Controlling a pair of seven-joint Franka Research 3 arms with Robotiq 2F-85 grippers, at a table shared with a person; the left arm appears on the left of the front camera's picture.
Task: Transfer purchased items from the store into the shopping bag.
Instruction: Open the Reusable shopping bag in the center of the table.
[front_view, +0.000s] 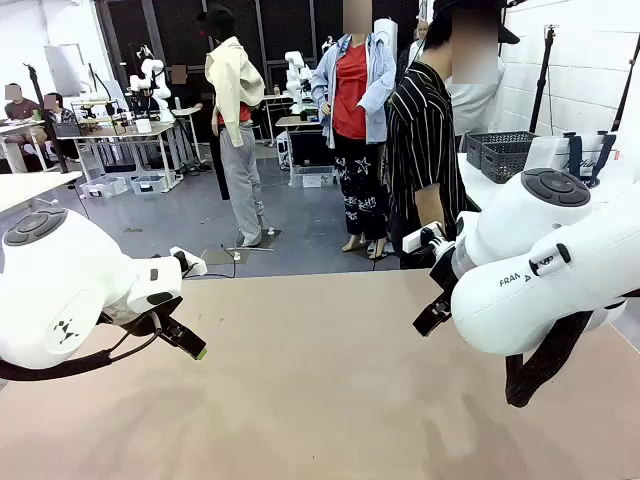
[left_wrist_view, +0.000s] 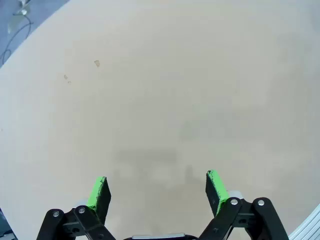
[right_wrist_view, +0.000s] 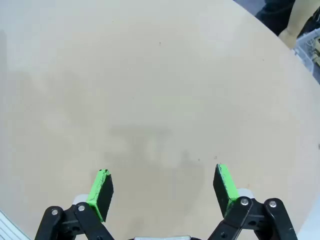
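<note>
Front view: the right arm cuts off the lower part of the shopping bag, which stands just beside the basket, right of the person.
Left wrist view: the left gripper has its jaws wide apart above the table.
Right wrist view: the right gripper is likewise spread.

Beige table, dark grey basket, person's black-and-white striped shirt

The left arm comes in low from the left side, and the right arm comes in from the right, a little higher. The left pincer points downward with its jaws wide apart and holds nothing. The right pincer is in the same state: jaws wide apart, green pads facing each other, nothing between them.
</note>
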